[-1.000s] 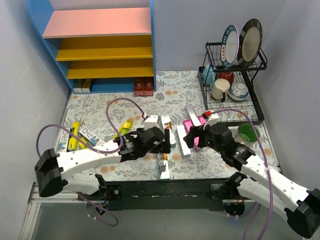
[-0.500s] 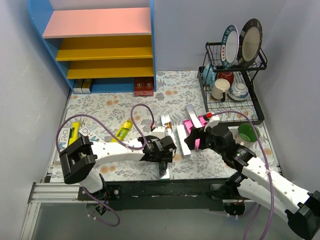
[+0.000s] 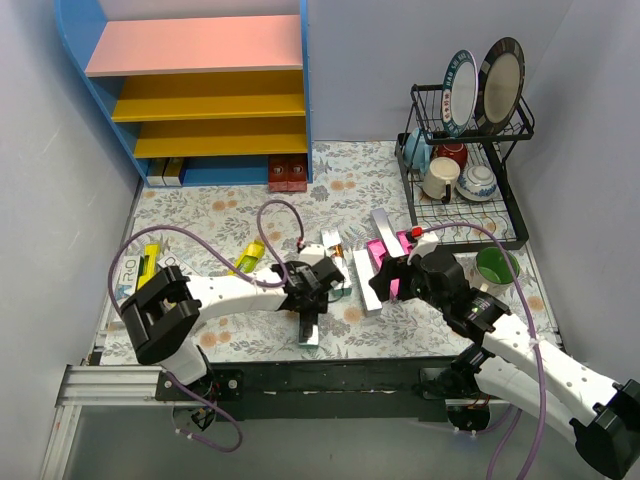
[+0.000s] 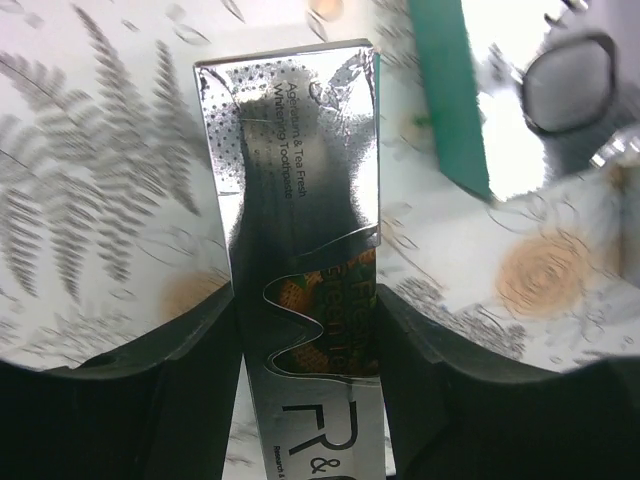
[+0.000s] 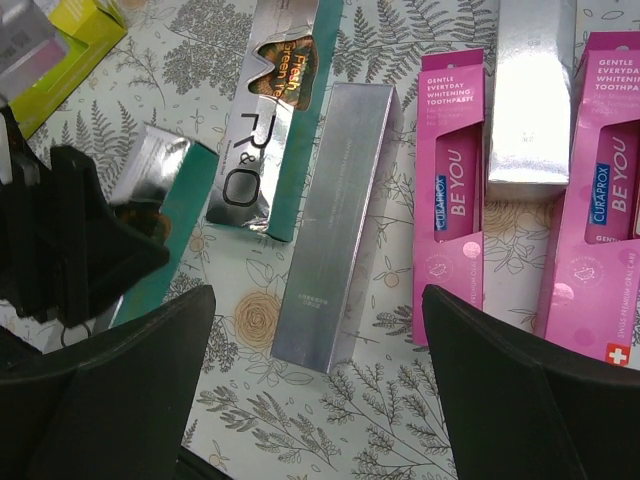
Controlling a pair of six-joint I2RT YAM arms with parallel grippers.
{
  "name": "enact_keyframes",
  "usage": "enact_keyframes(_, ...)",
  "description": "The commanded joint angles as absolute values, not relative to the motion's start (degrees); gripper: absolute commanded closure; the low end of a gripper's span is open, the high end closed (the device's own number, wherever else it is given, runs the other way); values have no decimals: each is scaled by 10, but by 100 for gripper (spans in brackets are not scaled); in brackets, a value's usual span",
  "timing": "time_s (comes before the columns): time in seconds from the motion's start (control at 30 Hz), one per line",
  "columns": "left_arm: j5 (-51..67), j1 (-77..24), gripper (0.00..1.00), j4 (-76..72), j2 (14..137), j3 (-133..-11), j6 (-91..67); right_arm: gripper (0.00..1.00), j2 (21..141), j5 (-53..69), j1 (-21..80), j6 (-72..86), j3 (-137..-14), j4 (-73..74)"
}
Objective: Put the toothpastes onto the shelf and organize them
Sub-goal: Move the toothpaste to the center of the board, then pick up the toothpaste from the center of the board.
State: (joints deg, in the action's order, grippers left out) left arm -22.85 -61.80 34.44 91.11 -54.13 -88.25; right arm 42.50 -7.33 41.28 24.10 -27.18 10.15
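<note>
Mirror-bright foil, creased and throwing back a dark reflection: that is the silver toothpaste box my left gripper is clamping, its black fingers pressing on both long sides. My left wrist camera is showing that grip and the print on the carton. The overhead view is only showing the gripper low over the floral cloth near the table's front edge, with the box's pale end poking out toward my bases. A teal box is lying just beside it. My right gripper is hanging spread wide with nothing between its fingers, above a brushed silver box and two glossy pink boxes, all flat, long and square-edged. The shelf — blue sides, pink top, yellow boards — is standing well apart at the far left corner, with dark red boxes at its base. Yellow boxes are lying on the cloth to the left, and a black wire dish rack is filling the far right.
</note>
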Motion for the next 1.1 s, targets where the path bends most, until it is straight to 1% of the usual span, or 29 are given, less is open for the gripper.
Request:
enact_keyframes(0.0, -243, -533, 52, 286, 858, -516, -751, 8, 432, -68, 416, 242, -264, 65)
enact_keyframes(0.13, -218, -463, 52, 208, 853, -503, -641, 8, 439, -60, 416, 241, -258, 52)
enact_keyframes(0.23, -221, -432, 41, 185, 870, -519, -606, 8, 439, -52, 416, 238, -259, 46)
enact_keyframes(0.27, -228, -431, 33, 185, 870, -529, -606, 8, 438, -50, 416, 236, -259, 45)
enact_keyframes(0.37, -230, -431, 20, 184, 852, -527, -631, 9, 430, -47, 416, 233, -258, 48)
enact_keyframes(0.4, -232, -431, 14, 183, 829, -512, -639, 9, 427, -47, 416, 234, -256, 48)
enact_keyframes(0.47, -239, -432, 9, 183, 802, -491, -671, 8, 419, -48, 416, 233, -251, 47)
enact_keyframes(0.5, -243, -432, 7, 183, 766, -464, -683, 9, 417, -47, 416, 234, -250, 45)
enact_keyframes(0.63, -254, -443, 7, 182, 678, -395, -741, 9, 416, -40, 416, 235, -245, 38)
enact_keyframes(0.73, -262, -469, 7, 185, 645, -365, -769, 9, 418, -38, 416, 236, -243, 31)
enact_keyframes(0.9, -309, -541, 7, 199, 666, -349, -824, 9, 422, -31, 416, 239, -239, 24)
enact_keyframes(1.07, -370, -562, 9, 219, 710, -340, -889, 9, 417, -28, 416, 240, -236, 23)
